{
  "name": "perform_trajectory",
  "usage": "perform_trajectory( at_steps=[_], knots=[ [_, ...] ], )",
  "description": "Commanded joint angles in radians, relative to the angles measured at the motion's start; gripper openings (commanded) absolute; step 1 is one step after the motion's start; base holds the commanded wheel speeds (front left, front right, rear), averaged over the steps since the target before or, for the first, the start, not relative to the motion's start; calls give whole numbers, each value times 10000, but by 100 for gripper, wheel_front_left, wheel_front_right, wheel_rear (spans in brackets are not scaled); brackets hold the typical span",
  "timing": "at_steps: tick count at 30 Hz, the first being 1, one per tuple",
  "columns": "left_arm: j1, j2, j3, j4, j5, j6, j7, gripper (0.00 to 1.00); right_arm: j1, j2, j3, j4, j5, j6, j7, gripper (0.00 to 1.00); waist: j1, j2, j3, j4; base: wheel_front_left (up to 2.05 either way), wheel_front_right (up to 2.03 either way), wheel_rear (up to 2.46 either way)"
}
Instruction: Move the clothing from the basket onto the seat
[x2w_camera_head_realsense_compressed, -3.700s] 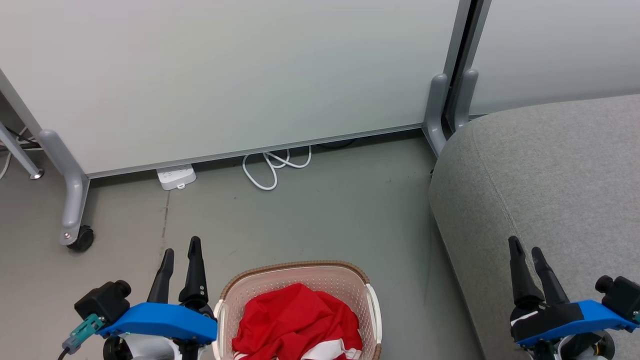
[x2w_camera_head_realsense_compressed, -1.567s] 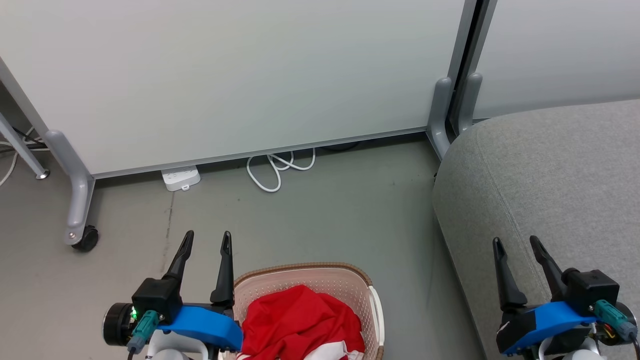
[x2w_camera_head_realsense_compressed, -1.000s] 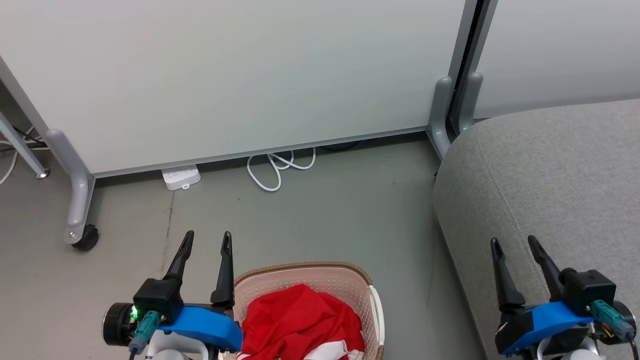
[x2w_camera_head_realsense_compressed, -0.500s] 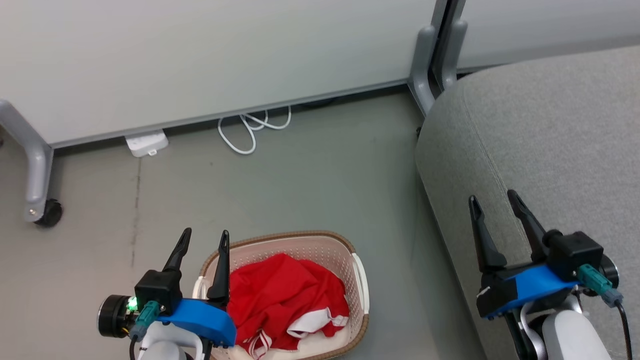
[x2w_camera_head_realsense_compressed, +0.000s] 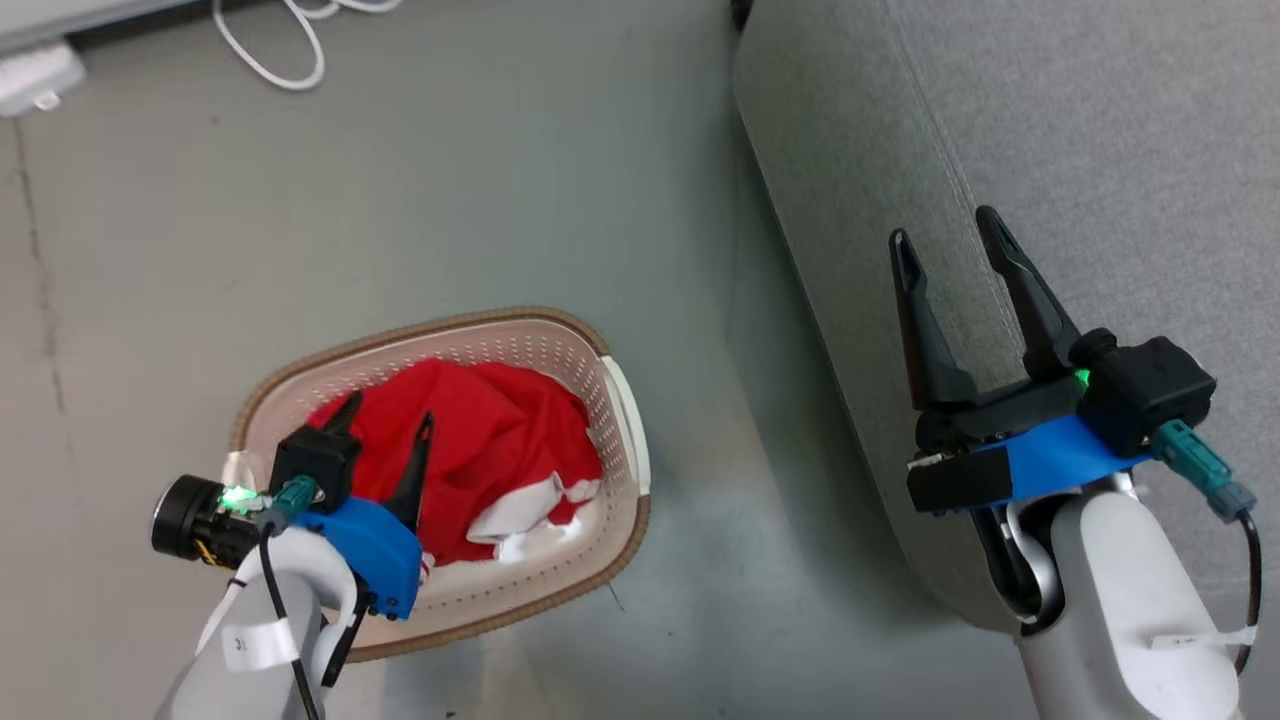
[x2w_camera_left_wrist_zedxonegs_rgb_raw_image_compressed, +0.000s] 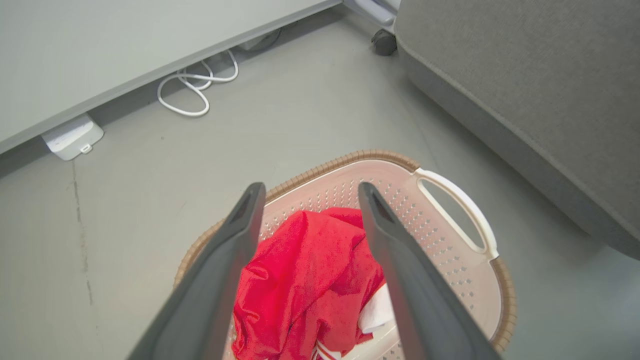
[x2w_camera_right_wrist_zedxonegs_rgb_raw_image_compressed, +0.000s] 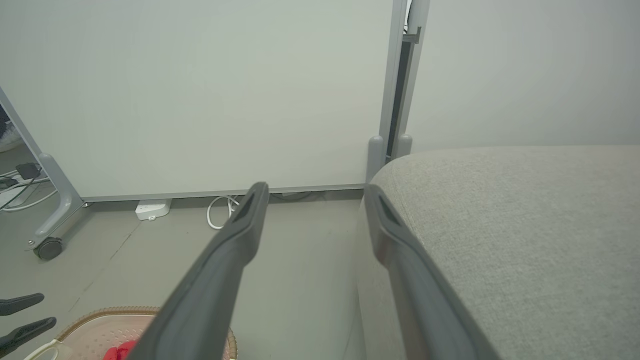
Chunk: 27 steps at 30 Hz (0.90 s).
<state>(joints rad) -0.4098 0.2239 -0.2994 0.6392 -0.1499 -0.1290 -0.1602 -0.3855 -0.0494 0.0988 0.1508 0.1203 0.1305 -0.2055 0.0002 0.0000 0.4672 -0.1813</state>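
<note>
A: Two things: where is the clothing (x2w_camera_head_realsense_compressed: 500, 440), and how do the hands stand?
B: Clothing lies heaped in the basket (x2w_camera_head_realsense_compressed: 470, 318), red with a white panel on the side toward the seat (x2w_camera_head_realsense_compressed: 1100, 150). Basket stands on the floor (x2w_camera_head_realsense_compressed: 300, 200), near the seat, a strip of floor between.
A: Hands?
B: Left hand (x2w_camera_head_realsense_compressed: 390, 410) hangs over the basket, fingers apart above the red cloth. Right hand (x2w_camera_head_realsense_compressed: 943, 225) hovers over the seat's rounded edge, fingers spread, holding nothing.

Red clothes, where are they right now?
The red clothes are piled in the basket on the floor, at the lower left of the head view, with the left gripper over them and the grey seat off to their right.
</note>
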Motion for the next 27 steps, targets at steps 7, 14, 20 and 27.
perform_trajectory(
  at_steps=[7,14,20,27],
  knots=[
    [-1292,851,-1441,985,-739,-15,624,100,-968,-17,416,92,447,4,-369,100,-2,0,2308,-1323,0,0,0],
    [-2157,1514,-2599,1862,-1374,-16,1218,100,-1438,-17,774,157,825,4,-552,100,-2,0,3252,-1813,0,0,0],
    [-2758,1981,-3020,2555,-1523,-15,1450,100,-1691,-17,963,126,1075,4,-603,100,-2,0,3924,-2166,0,0,0],
    [-3170,2077,-3143,3211,-1434,102,1853,100,-1759,-17,1062,-44,1262,4,-608,100,-2,0,4232,-2288,0,0,0]
  ],
)
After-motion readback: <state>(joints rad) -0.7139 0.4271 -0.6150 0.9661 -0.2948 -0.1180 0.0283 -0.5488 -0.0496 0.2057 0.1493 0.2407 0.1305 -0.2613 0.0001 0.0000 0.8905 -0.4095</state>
